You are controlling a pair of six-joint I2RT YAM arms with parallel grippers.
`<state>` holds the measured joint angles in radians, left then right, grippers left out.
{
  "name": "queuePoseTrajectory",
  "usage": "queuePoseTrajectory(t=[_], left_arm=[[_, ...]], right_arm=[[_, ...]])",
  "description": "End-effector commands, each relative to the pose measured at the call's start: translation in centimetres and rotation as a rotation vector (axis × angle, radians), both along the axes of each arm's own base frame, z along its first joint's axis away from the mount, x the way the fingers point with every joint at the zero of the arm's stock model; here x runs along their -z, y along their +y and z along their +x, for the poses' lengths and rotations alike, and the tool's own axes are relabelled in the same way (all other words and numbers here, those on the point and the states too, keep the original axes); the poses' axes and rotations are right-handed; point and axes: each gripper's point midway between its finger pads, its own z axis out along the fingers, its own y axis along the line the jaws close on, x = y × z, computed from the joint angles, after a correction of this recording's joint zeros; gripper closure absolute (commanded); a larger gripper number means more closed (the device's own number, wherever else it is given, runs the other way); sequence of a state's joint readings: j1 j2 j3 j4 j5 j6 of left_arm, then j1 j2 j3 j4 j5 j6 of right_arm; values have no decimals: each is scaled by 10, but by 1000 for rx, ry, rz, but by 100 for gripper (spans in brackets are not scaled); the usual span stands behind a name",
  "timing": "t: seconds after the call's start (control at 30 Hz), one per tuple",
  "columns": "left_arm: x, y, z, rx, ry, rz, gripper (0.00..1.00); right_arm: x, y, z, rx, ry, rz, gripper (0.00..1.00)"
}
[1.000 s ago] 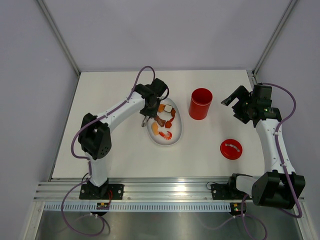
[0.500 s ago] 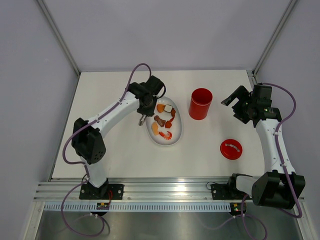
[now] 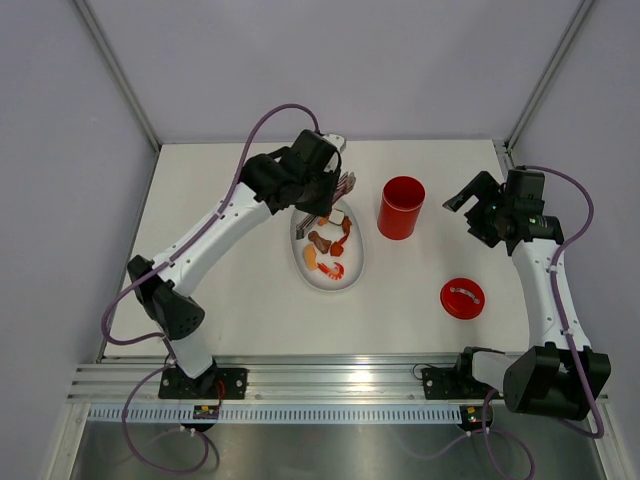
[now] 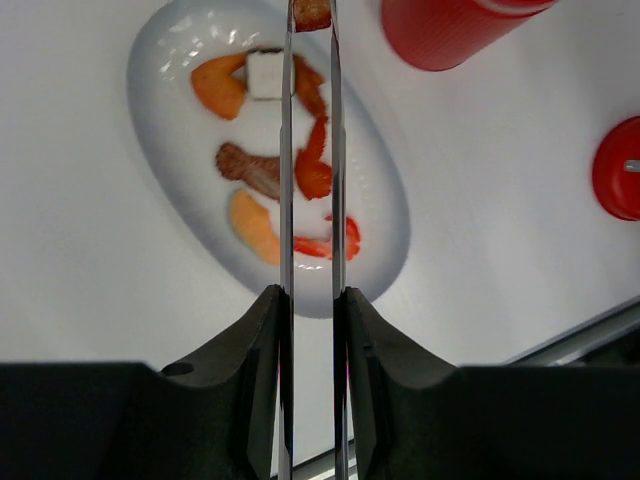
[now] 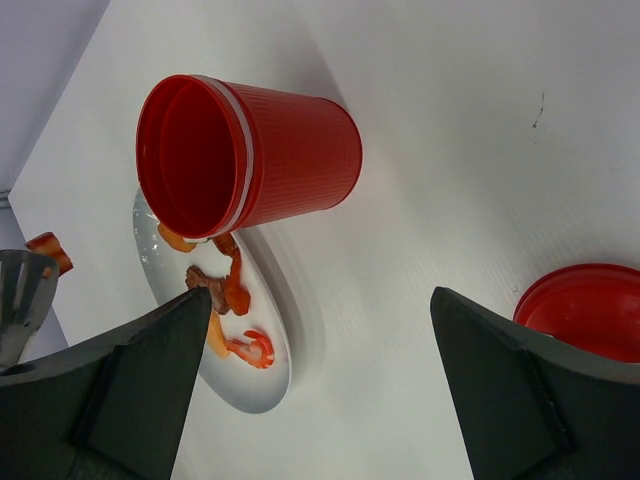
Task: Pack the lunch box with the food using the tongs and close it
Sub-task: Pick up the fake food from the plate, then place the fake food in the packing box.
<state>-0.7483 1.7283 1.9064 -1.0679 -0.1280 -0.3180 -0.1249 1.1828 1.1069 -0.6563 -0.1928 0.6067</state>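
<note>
My left gripper (image 4: 311,300) (image 3: 343,185) is shut on the silver tongs (image 4: 287,180), whose two arms run nearly parallel up the left wrist view. A small brown food piece (image 4: 312,14) (image 5: 48,250) is pinched at their tips, above the far end of the white plate (image 4: 170,120) and left of the red lunch box (image 3: 401,207) (image 4: 450,30). Several orange, red, brown and white-topped food pieces (image 3: 328,245) lie on the plate. The lunch box stands open and upright (image 5: 250,155). My right gripper (image 5: 320,300) (image 3: 470,205) hangs open and empty to its right.
The red lid (image 3: 462,298) (image 5: 585,310) lies flat on the white table, to the near right of the lunch box and below my right gripper. The plate (image 3: 345,278) sits just left of the lunch box. Grey walls close in the table on three sides.
My left arm has lifted the tongs from the plate's left edge and swung them to the plate's far end, towards the lunch box, with a food piece pinched. The right arm has not moved.
</note>
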Motion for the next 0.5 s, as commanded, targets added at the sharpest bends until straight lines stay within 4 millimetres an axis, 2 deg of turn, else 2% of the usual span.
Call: queuePoseTrajectory(t=[0.0,0.07,0.1,0.13,0.27,0.47], left_arm=[[-42,-46,-4,109,-62,-152,87],[-47,-62,-4,137,-67,-177,87],[-42,-64,-2,137,-59,-170,87],[-49,-72,-3,154,-71,-189,87],[-51,-95,-6,207,-62,-240,87],[-39,-116,2,229,-40,-259,87]], right_arm=[[-24,-2,1,10,-61,-24,1],[-25,-3,0,11,-60,-28,1],[-25,-3,0,12,-61,-29,1],[-26,-3,-1,12,-60,-31,1],[-26,-4,-3,14,-60,-37,1],[-28,-4,-5,13,-58,-42,1]])
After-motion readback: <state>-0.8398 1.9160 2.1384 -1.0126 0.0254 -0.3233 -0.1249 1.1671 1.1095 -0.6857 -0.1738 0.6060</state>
